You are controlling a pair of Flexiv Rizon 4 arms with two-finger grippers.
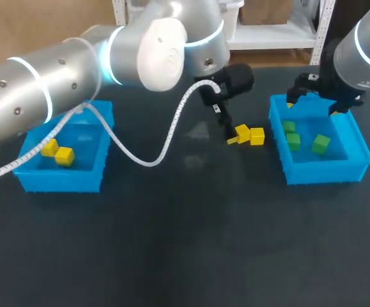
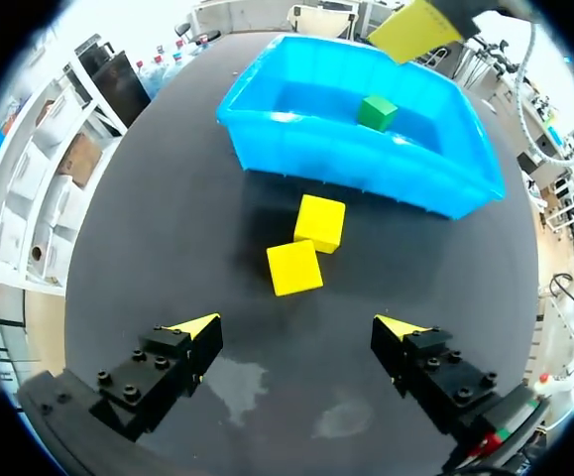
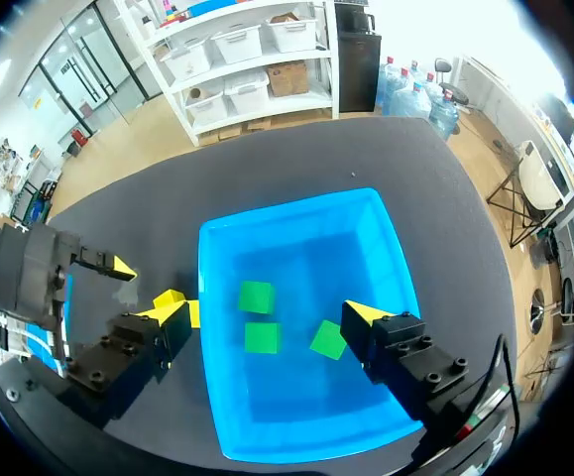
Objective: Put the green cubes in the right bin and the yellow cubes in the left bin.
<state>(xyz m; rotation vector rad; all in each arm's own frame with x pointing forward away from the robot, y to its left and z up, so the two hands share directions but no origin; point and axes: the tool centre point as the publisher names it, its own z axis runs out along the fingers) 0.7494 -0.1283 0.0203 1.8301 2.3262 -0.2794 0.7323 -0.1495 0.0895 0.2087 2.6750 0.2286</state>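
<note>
**Two yellow cubes lie outside the bins**

In the upper middle of the head view, the left arm [image 1: 76,70] stretches across the table [image 1: 172,243]. Its left pincer [image 2: 298,327] is spread wide and empty over two loose yellow cubes [image 1: 257,136], which touch each other just beside the right bin [image 1: 325,174]. At the upper right, the right pincer [image 3: 267,309] hangs over that bin, also wide and holding nothing, with three green cubes [image 1: 321,144] below it. At the left, the left bin [image 1: 60,182] holds two more yellow cubes [image 1: 64,156]. The arm and its white coiled cable [image 1: 165,144] cover the bin's rear edge.
</note>
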